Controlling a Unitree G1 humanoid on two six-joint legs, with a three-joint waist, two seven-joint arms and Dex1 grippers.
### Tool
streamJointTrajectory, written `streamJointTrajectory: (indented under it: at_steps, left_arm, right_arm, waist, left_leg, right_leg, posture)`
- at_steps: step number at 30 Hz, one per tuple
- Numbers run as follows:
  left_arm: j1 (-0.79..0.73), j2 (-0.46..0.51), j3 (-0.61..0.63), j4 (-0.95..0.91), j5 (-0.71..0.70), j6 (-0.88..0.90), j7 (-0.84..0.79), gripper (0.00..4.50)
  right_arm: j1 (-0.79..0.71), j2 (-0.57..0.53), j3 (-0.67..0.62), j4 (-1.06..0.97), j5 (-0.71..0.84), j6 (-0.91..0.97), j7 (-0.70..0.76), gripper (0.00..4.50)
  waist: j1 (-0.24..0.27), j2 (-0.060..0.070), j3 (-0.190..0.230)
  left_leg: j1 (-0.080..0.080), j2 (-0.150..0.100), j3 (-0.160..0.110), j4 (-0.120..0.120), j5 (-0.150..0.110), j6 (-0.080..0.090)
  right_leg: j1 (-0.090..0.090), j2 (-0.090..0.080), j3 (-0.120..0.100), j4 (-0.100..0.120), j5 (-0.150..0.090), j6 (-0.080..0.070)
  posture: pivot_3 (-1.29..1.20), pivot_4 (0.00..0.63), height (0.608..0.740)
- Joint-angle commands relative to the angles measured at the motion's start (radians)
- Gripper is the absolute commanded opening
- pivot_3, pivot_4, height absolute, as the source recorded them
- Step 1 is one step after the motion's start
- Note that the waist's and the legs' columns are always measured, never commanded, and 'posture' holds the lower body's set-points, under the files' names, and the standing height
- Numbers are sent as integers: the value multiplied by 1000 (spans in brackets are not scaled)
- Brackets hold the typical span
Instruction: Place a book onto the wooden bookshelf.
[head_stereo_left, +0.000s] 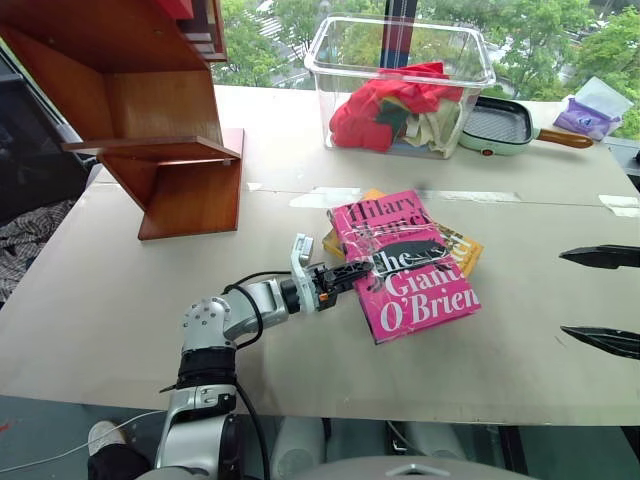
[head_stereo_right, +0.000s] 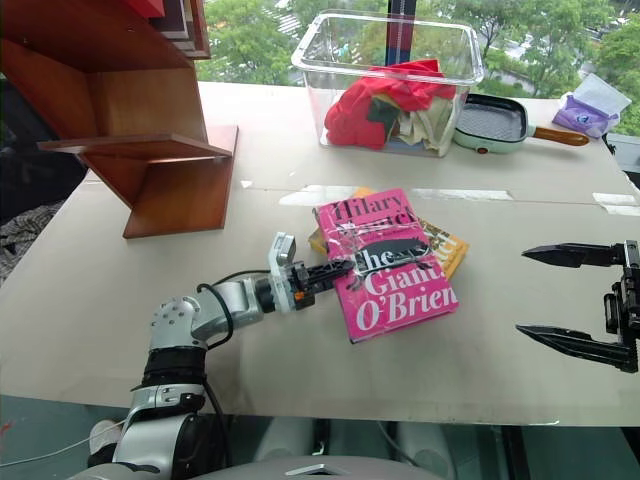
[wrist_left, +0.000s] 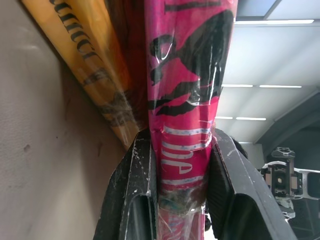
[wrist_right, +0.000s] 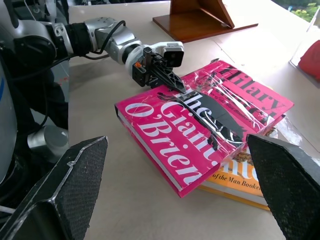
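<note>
Pink hardback, the book lies on the table near its middle, cover up, its far end resting on a yellow book beneath it, so that the near edge sits low and the far end rides a little higher. Its long axis runs from the far left toward the near right as the head cameras show it. The left pincer reaches in level from the left and is clamped on the book's left long edge, roughly halfway along; the left wrist view shows the two black fingers pressed against either face of the pink jacket, one above the cover and one below. The right pincer hangs well apart to the right of the book, fingers spread wide, holding nothing.

The wooden bookshelf stands at the far left of the table, beyond and to the left of the gripping arm, with its lower shelf board jutting toward the book. So the book lies to the right of the left pincer, and the shelf lies the opposite way, back across that arm. The left arm is plainly the nearer one to both. The coming move, as I judge it, calls for lifting the book clear of the yellow one and swinging it leftward and away toward the shelf.
</note>
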Motion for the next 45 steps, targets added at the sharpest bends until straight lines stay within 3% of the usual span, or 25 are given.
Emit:
streamJointTrajectory:
  at_steps: [1,4,8,10,14,17,21,26,30,36,41,45]
  left_arm:
    - [2,6,-9,28,70,-15,-94,659]
    - [2,30,20,-6,96,-22,-189,659]
    - [19,168,93,-226,69,-22,-282,659]
    - [-1,215,105,-325,128,-95,-306,659]
    - [-127,354,56,-507,377,-280,-400,659]
    - [-295,434,7,-552,478,-337,-449,659]
    - [-416,556,-147,-629,749,-509,-589,659]
    - [-507,645,-287,-598,1089,-788,-701,659]
    - [-588,773,-385,-567,1400,-957,-751,659]
    - [-702,873,-391,-461,1536,-985,-874,659]
    - [-692,1053,-362,-454,1579,-927,-1056,659]
    - [-634,1230,-365,-400,1691,-878,-1137,659]
  right_arm:
    - [-10,3,-12,-25,8,-7,-17,4500]
    - [-15,7,1,-29,4,-10,-30,4500]
    - [-48,17,37,-23,6,-20,-52,4500]
    - [-74,21,67,-6,-3,-34,-58,4500]
    - [-146,36,141,45,-25,-67,-65,4500]
    - [-207,52,190,85,-40,-89,-75,4500]
    - [-268,66,238,135,-70,-122,-78,4500]
    - [-312,86,275,160,-86,-145,-86,4500]
    - [-330,108,299,175,-95,-164,-94,4500]
    - [-371,133,323,210,-108,-193,-94,4500]
    - [-461,157,329,280,-85,-217,-84,4500]
    - [-569,192,319,357,-51,-220,-93,4500]
  waist:
    - [0,0,0]
    - [-1,0,0]
    - [-15,-2,2]
    - [-16,-2,2]
    - [2,-2,2]
    - [8,-6,5]
    - [3,-5,5]
    - [2,-2,7]
    - [2,-2,8]
    - [2,-2,10]
    - [-6,-1,12]
    - [-11,0,15]
  left_leg:
    - [0,0,0,0,0,0]
    - [0,0,-1,0,0,0]
    - [-1,1,-2,-1,0,0]
    - [-2,1,-3,-1,0,0]
    - [-2,0,-2,-1,0,0]
    - [-4,-1,-3,0,0,0]
    - [-4,-2,-2,-1,0,0]
    - [-4,-2,-3,-5,1,-2]
    - [-4,-1,-4,-5,1,-1]
    - [-4,-2,-1,-4,0,0]
    - [-6,-1,1,-3,0,0]
    - [-7,0,1,-4,0,0]
  right_leg:
    - [0,0,0,0,0,0]
    - [0,0,0,0,0,0]
    - [-1,1,0,0,0,0]
    - [-2,2,-1,0,0,0]
    - [-1,1,0,-2,0,0]
    - [-1,2,1,-4,0,0]
    - [0,3,5,-6,-1,3]
    - [-2,5,6,-7,1,6]
    - [-3,6,7,-7,1,6]
    - [-3,5,8,-7,1,7]
    - [-8,6,10,-3,1,7]
    - [-10,6,10,-2,0,7]
  posture:
    - [0,150,714]
    - [0,150,714]
    - [0,150,714]
    - [0,150,714]
    - [0,150,714]
    - [0,150,714]
    - [0,150,714]
    - [0,150,714]
    - [0,150,714]
    - [0,150,714]
    - [0,150,714]
    - [0,150,714]
